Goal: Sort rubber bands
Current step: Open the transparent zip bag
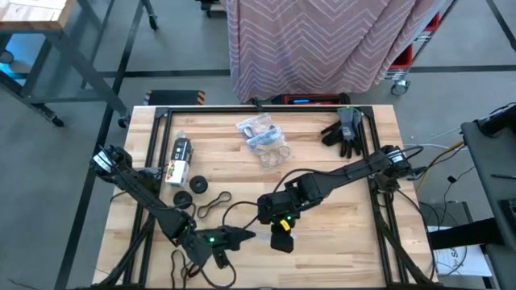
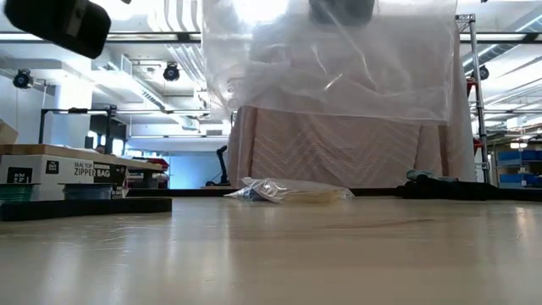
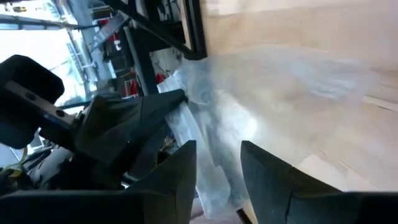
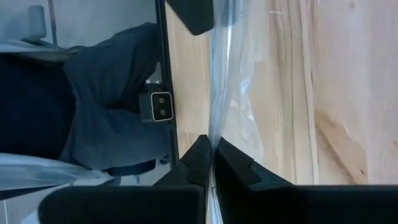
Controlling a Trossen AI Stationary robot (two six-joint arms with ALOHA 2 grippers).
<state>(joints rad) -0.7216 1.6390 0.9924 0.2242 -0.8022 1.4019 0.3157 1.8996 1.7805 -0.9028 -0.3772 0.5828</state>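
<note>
A clear plastic bag (image 2: 330, 63) hangs nearest the low camera, held by the right hand only: the right hand (image 4: 210, 149) is pinched closed on one edge, the left hand (image 3: 217, 165) is part open at the bag. About 2 black rubber bands (image 1: 214, 205) lie on the bench (image 1: 339, 242) just beyond the left hand, nearer it.

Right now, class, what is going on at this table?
The right arm is holding up one clear plastic bag over the front of the table. The right gripper is shut on the bag's edge, and the left gripper is part open at the bag. Black rubber bands lie loose on the wood by the left arm. Another bag with bands and dark gloves sit near the back, untouched.
</note>
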